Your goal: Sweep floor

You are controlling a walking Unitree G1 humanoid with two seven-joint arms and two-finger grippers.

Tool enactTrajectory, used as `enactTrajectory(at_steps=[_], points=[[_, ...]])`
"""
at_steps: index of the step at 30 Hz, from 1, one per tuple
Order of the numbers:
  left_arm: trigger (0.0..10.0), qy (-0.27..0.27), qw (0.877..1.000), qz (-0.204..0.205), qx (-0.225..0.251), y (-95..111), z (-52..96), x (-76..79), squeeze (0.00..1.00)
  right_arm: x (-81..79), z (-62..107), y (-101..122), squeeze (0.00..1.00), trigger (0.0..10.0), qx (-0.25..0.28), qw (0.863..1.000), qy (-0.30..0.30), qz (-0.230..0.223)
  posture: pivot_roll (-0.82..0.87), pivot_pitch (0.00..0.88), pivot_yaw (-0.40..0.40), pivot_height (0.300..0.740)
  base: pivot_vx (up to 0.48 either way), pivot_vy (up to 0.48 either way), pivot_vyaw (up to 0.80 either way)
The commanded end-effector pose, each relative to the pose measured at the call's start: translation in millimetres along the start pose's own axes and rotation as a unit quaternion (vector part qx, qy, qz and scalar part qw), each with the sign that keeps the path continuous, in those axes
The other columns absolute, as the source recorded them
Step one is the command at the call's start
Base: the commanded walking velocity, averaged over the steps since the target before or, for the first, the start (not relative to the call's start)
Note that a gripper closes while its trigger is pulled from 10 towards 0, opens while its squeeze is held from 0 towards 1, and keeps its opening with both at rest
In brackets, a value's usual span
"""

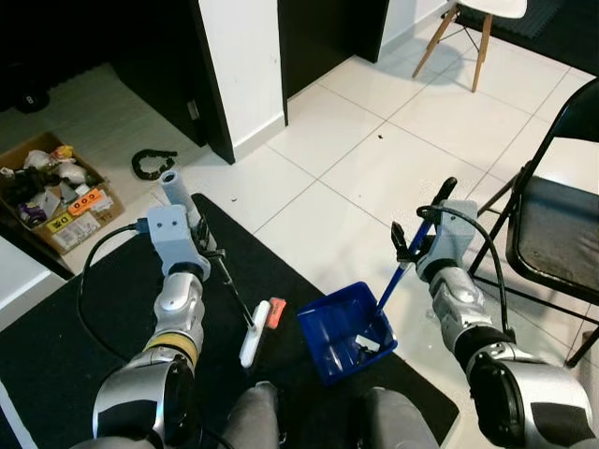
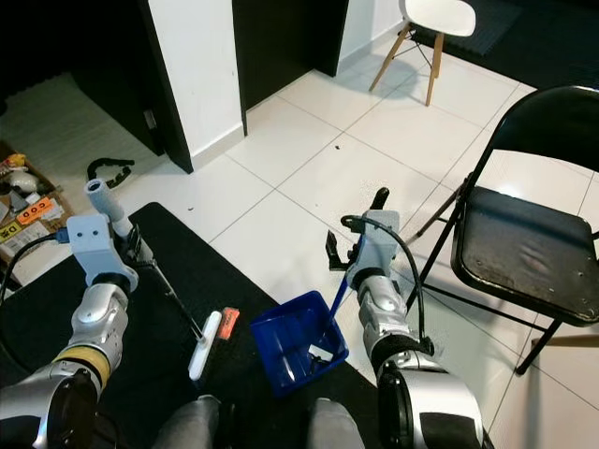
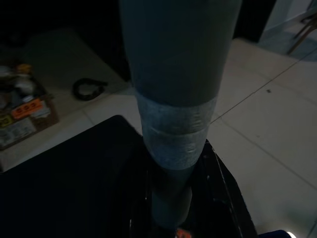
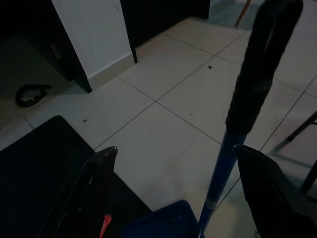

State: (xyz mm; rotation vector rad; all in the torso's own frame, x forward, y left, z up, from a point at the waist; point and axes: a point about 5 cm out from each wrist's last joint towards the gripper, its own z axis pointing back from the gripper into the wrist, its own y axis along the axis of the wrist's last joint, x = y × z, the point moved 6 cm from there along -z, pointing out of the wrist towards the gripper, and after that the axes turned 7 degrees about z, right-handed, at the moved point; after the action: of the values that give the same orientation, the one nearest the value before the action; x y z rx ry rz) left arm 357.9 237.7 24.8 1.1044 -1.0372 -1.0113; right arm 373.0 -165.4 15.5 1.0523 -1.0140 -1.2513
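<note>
Gripping the broom handle [image 1: 169,184], my left gripper [image 1: 201,245] keeps the white broom head [image 1: 254,334] on the black mat [image 1: 84,327]. Beside the blue dustpan handle [image 1: 412,253], my right gripper [image 4: 176,163] spreads its fingers wide; the dustpan [image 1: 344,329] sits at the mat's edge

brush [image 1: 255,333] left of dustpan [image 1: 344,333], on mat [image 1: 65,337]
</note>
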Motion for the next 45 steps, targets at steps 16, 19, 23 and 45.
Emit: enactTrajectory(at_steps=[16,19,23,45], points=[[10.0,0.025,0.999,-0.024,0.042,12,3.3,-12.2,0.0,-0.1,4.3,-4,0.0,10.0,0.004,1.0,0.001,-0.002,-0.01,0.055,0.012,0.74,0.0,0.0,0.0],[10.0,0.028,0.998,-0.028,0.053,15,3.6,-10.9,0.0,2.2,3.9,-4,0.0,10.0,0.004,1.0,-0.003,-0.014,-0.02,0.057,0.012,0.74,0.0,0.0,0.0],[10.0,0.031,0.998,-0.028,0.054,15,4.3,-10.5,0.0,1.9,3.4,-2,0.0,10.0,0.007,1.0,-0.001,-0.012,-0.02,0.057,0.008,0.74,0.0,0.0,0.0],[10.0,0.011,1.0,-0.011,0.021,4,2.5,-4.5,0.0,3.9,1.2,-4,0.0,10.0,-0.008,1.0,-0.003,-0.003,-0.02,0.06,-0.002,0.74,0.0,0.0,0.0]])
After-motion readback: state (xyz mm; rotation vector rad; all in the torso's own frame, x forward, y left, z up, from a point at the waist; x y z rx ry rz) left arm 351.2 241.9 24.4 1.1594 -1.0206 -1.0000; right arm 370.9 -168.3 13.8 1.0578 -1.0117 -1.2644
